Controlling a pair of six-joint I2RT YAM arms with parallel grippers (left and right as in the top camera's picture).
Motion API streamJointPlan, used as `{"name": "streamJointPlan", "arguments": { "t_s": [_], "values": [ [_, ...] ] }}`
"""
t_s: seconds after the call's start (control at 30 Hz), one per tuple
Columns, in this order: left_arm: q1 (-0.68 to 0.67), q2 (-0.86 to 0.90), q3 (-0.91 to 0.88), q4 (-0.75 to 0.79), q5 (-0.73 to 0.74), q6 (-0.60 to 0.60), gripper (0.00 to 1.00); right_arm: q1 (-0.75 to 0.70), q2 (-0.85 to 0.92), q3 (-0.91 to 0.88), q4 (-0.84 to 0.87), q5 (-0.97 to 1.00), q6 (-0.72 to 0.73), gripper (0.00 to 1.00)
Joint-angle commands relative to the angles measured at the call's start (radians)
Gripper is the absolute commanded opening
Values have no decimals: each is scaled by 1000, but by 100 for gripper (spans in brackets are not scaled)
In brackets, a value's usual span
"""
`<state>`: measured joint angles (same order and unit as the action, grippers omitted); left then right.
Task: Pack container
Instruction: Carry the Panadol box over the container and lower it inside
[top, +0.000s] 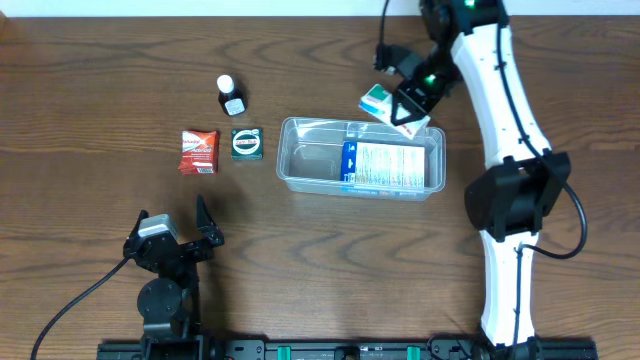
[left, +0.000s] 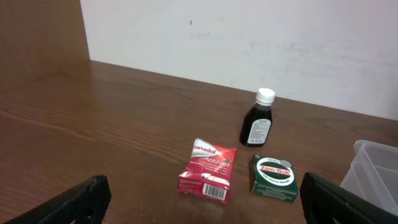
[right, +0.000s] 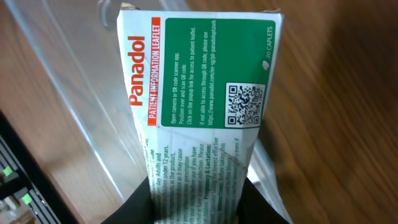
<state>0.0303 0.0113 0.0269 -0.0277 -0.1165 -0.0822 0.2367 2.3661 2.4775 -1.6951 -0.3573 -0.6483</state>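
Seemingly midway through the packing job, the left pincer (top: 174, 222) is held raised at the near edge of the wooden surface (top: 80, 120), its fingers spread wide and holding nothing. Ahead of it, three items wait unpacked. A red Panadol packet (top: 199, 151) lies flat, a green Zam-Buk tin (top: 246, 144) sits just beside it, and a dark bottle (top: 231, 97) with a white cap stands upright a little farther back.

Next along is the container (top: 284, 155), set on the surface near the middle with its long side running across. It already holds a blue-and-white box (top: 390, 167), lying flat in its right half; the left half looks bare.

Over the container's far right corner, the right pincer (top: 402, 106) is clamped on a green-and-white Panadol box (top: 377, 100), gripping it by one end. The box hangs tilted above the rim, and the wrist view shows clear plastic wall beside and beneath it.

By the look of things, the step in hand is placing this box. The next move would call for lowering it inside the rim, likely onto the box already packed, then letting go. How much clearance the corner gives cannot be told.
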Motion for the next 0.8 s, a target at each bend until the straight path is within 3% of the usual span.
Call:
{"name": "streamJointPlan", "arguments": {
  "t_s": [0.0,0.53,0.63,0.77],
  "values": [
    [4,-1,-23,-34,-23,-5,98,32,-5,16,-4,-25,-22,19],
    [4,-1,-23,-34,-23,-6,98,53,-5,-278,-4,-25,-103,19],
    [4,-1,-23,-34,-23,-5,98,53,-5,-294,-4,-25,-138,23],
    [4,-1,-23,-34,-23,-5,98,51,-5,-293,-4,0,-153,39]
  ]
}}
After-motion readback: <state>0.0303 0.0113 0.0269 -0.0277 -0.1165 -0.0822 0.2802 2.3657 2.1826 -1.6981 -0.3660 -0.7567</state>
